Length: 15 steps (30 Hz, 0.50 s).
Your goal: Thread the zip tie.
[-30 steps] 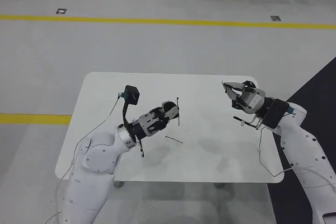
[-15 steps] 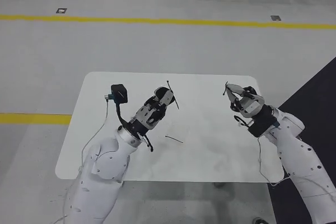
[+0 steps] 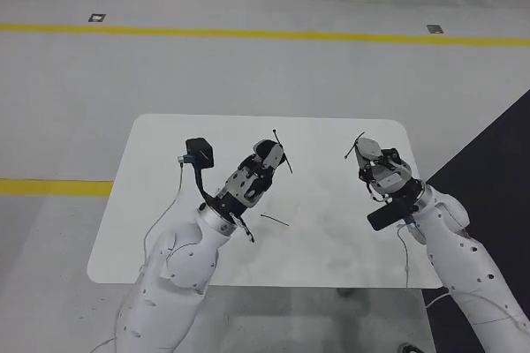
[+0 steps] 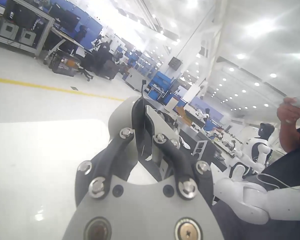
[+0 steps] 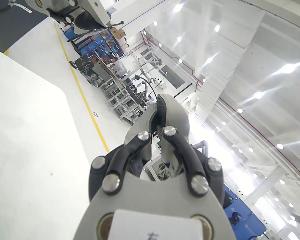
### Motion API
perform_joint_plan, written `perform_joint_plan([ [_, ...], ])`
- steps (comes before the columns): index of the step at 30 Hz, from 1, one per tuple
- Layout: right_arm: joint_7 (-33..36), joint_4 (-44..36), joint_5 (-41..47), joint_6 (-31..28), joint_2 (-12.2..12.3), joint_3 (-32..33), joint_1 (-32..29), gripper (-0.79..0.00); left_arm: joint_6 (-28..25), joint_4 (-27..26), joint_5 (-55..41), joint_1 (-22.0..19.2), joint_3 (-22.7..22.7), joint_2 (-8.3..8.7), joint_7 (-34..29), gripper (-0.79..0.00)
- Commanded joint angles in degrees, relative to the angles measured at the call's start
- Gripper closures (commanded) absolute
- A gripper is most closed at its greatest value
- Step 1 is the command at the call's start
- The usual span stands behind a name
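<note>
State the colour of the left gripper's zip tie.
Black. The zip tie shows best in top view.

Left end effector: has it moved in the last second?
Yes. The left end effector went upward.

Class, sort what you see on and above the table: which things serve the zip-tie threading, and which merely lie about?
In the job: left gripper, shut on a black zip tie; right gripper, shut on a second zip tie.
Lying about: spare zip tie, flat on the white table, touched by neither gripper.
</note>
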Motion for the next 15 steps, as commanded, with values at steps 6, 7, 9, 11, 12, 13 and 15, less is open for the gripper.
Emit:
perform_joint_plan([
  [6, 1.4, -3.0, -2.7, -7.9, 0.1, -2.4, -2.3, 0.0, -6.8, 1.1, -3.9, 0.4, 6.2, -0.87, 3.5, 0.0],
  [7, 1.2, -3.1, -2.4, -11.2, 0.2, -2.5, -2.1, 0.0, -8.5, 1.8, -4.5, -0.1, 6.7, -0.93, 3.2, 0.0],
  [9, 1.0, -2.6, -1.4, -15.8, 0.3, -2.6, -1.8, 0.0, -9.6, 2.5, -5.4, -0.8, 6.7, -0.94, 2.5, 0.0],
  [11, 0.4, -2.3, -1.5, -21.3, 0.6, -2.4, -1.0, 0.0, -11.0, 2.7, -5.5, -1.5, 6.1, -0.83, 1.6, 0.0],
  [12, -0.2, -2.0, -1.6, -23.8, 0.8, -2.3, -0.7, 0.0, -11.6, 2.7, -6.1, -1.5, 5.7, -0.78, 1.8, 0.0],
  [13, -0.8, -1.7, -1.4, -26.1, 1.0, -2.1, -0.5, 0.0, -12.3, 2.7, -7.0, -1.5, 5.3, -0.74, 1.7, 0.0],
  [15, -2.1, -1.7, -1.7, -32.1, 1.3, -2.2, 0.1, 0.0, -12.9, 2.9, -9.7, -1.7, 4.7, -0.69, 1.3, 0.0],
])
